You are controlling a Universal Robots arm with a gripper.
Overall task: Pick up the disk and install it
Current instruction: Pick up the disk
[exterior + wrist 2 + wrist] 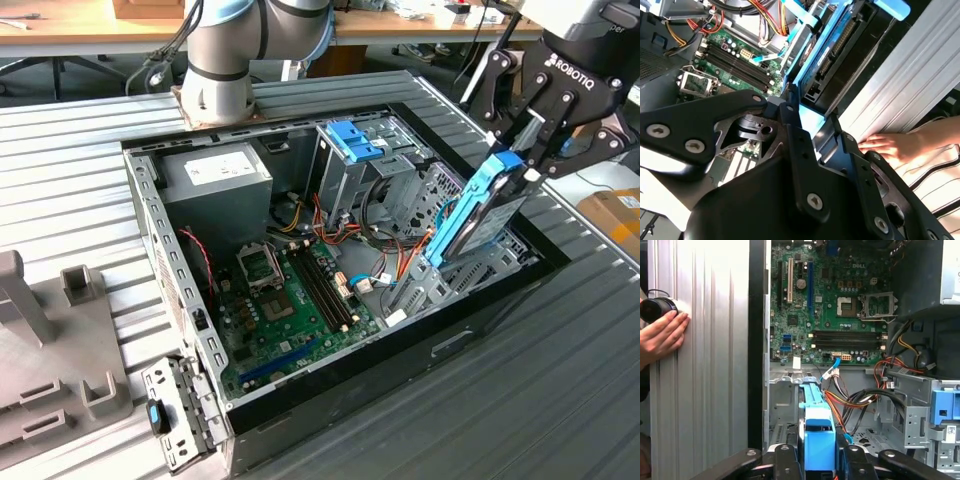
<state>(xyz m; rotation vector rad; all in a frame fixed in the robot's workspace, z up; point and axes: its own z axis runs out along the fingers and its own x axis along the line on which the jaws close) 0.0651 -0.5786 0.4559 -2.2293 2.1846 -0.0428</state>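
The disk [480,215] is a black drive with bright blue rails, standing on edge and tilted at the exterior view's right side of the open computer case [150,260]. My gripper [522,165] is shut on its upper blue end. Its lower end reaches down to the grey drive bay [440,285] by the case wall. In the second wrist view the disk [830,50] runs away from the gripper [815,127], black fingers [792,125] on either side of it. In the first wrist view the disk's blue rail [817,430] sits between the fingers of the gripper [818,460].
A tall grey cage with a ribbed blue clip [352,140] stands close beside the disk. The green motherboard [290,300], loose cables [400,265] and grey power supply [215,180] lie in the case. A person's hand [662,335] rests on the ribbed table outside the case wall.
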